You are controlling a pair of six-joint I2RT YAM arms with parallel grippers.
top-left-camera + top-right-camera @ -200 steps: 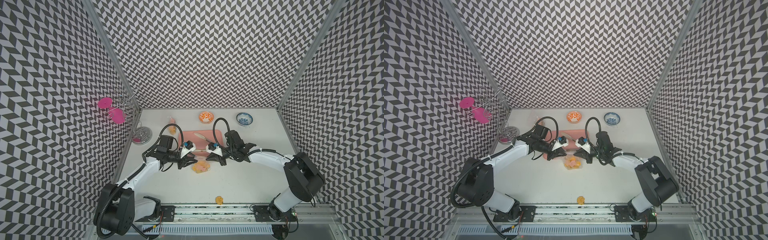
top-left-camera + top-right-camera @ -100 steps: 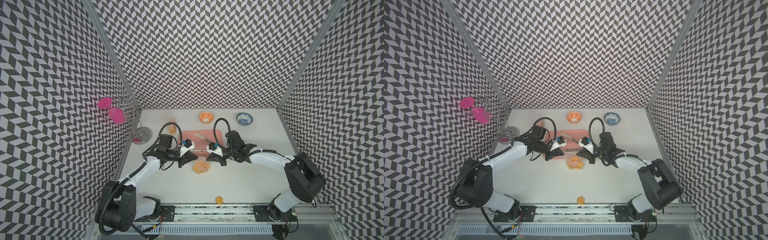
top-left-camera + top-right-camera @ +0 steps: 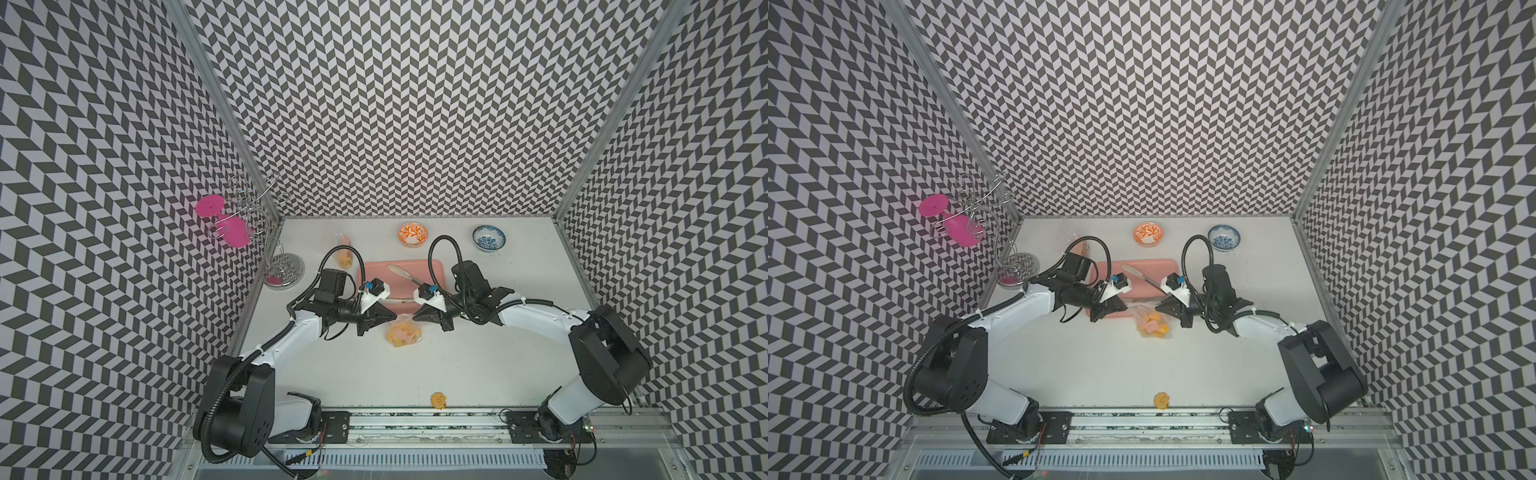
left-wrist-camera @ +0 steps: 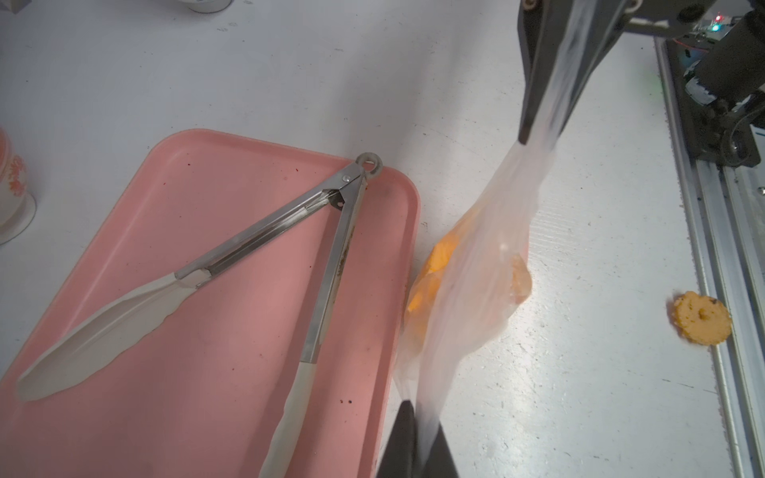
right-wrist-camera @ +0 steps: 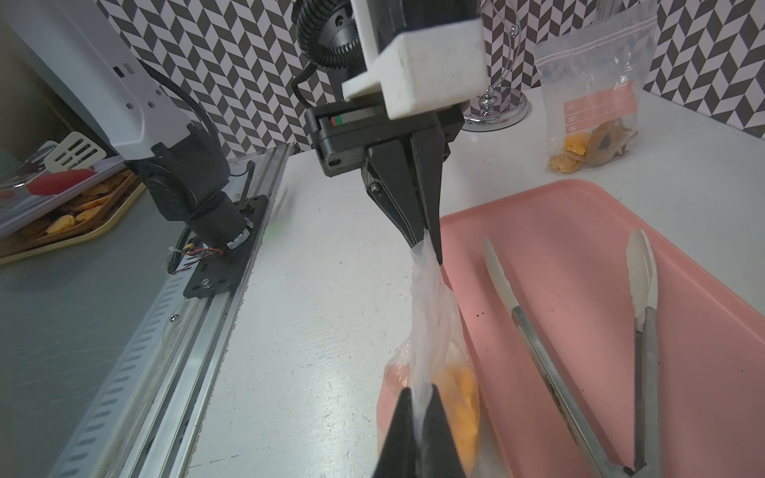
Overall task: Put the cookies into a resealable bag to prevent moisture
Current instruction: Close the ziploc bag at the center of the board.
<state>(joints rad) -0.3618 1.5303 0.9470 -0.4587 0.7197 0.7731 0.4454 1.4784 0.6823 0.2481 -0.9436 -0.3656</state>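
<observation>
A clear resealable bag [image 3: 404, 331] hangs stretched between my two grippers, just in front of the pink tray. Yellow-orange cookies [image 4: 436, 265] sit in its lower part, which rests on the table. My left gripper [image 3: 394, 325] is shut on one end of the bag's top edge, its dark fingertips [image 4: 407, 430] pinching the film. The right gripper [image 3: 415, 319] is shut on the other end, and the film runs up between its fingertips [image 5: 403, 426]. One loose round cookie [image 3: 439, 400] lies alone at the table's front edge, also seen in the left wrist view [image 4: 701, 318].
The pink tray [image 4: 207, 372] holds metal tongs [image 4: 327, 248] with white tips. At the back stand an orange bowl [image 3: 412, 234], a blue bowl [image 3: 489, 238] and a second bag [image 5: 596, 103] holding cookies. A wire stand [image 3: 284, 268] with pink discs occupies the back left corner.
My left gripper has closed on one end of the bag's top edge. The right gripper has stayed shut on the other end.
</observation>
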